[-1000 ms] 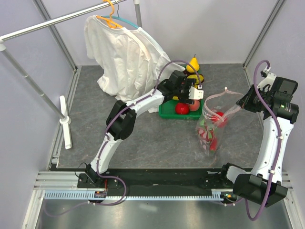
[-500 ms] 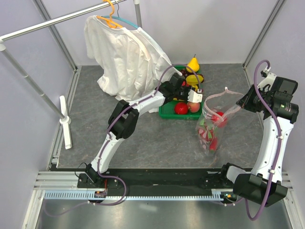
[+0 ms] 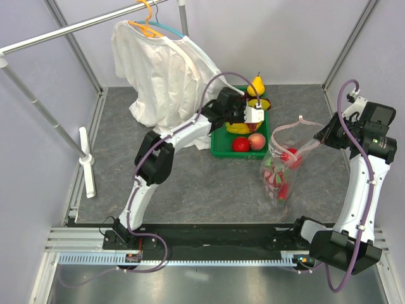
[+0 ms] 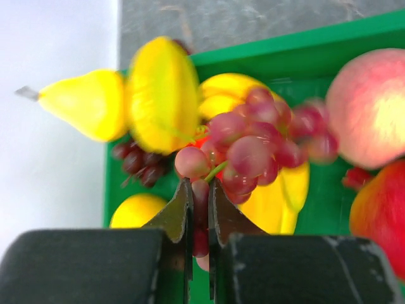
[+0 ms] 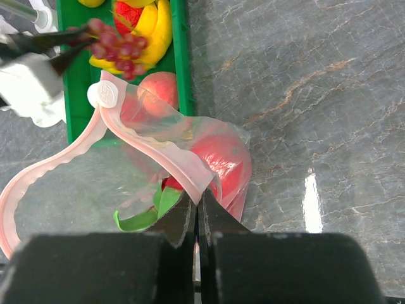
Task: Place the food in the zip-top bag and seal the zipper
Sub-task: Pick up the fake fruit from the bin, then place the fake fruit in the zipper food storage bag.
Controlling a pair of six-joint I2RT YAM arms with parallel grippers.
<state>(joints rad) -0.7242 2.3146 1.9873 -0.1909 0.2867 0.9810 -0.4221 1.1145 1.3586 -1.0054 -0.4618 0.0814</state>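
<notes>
Both claws are clamped shut. The right claw (image 5: 197, 212) pinches the long pale pink zipper strip (image 5: 180, 168) of the crinkly clear plastic zip-top bag (image 3: 285, 166), whose mouth gapes above the grey stone-patterned worktop (image 5: 304, 95). Just beyond its tips, the pink-red dragon fruit with green scale tips (image 5: 218, 161) sits inside the bag. Farther off, the left claw (image 4: 199, 202) grips a bunch of dark red toy grapes (image 4: 253, 145) over the green plastic tray (image 4: 329, 50). The yellow banana bunch (image 5: 161, 31) lies in the tray just behind them.
</notes>
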